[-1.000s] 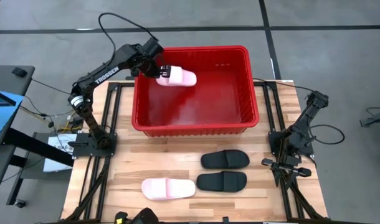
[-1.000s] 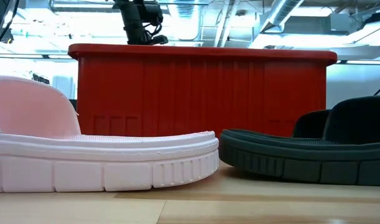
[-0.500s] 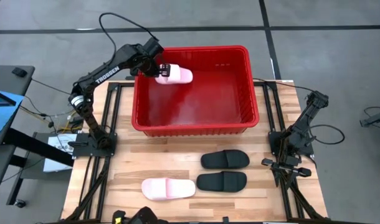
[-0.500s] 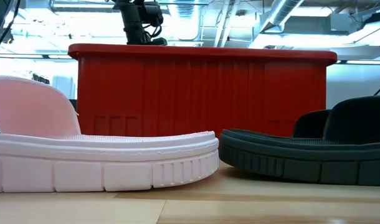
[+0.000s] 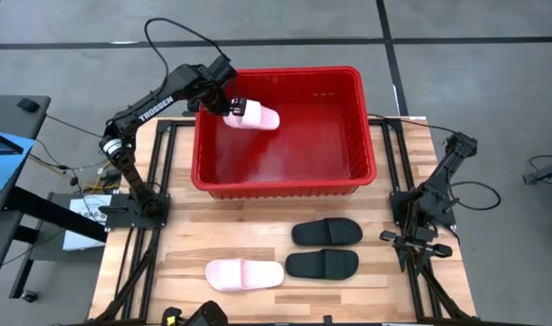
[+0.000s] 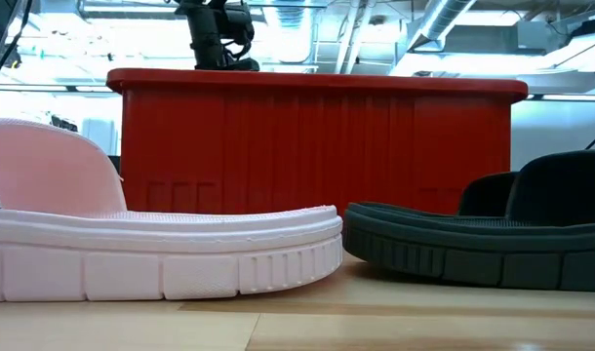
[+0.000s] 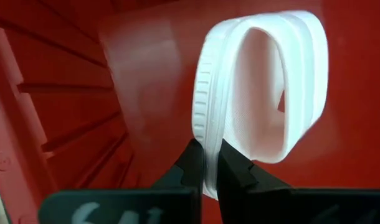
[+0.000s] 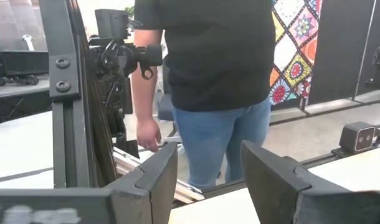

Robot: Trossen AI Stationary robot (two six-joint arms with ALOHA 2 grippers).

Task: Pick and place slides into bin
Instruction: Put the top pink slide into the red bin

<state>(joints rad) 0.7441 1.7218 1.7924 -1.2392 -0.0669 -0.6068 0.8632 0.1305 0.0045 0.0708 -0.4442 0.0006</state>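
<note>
High view: left gripper [image 5: 233, 106] clamps pink slide [image 5: 254, 116] at bin's [image 5: 280, 186] 10 o'clock corner; right gripper [image 8: 205, 171] parked, fingers apart.

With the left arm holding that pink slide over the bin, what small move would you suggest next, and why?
Probably lower a little and open. The left tool is shut on the pink slide, already inside the red bin near its far left corner. One pink slide and two black slides wait on the table.

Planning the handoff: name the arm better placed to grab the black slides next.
Right, probably. The two black slides lie on the table's right half, near the parked, open right gripper. The left gripper is over the bin, shut on a pink slide.
</note>
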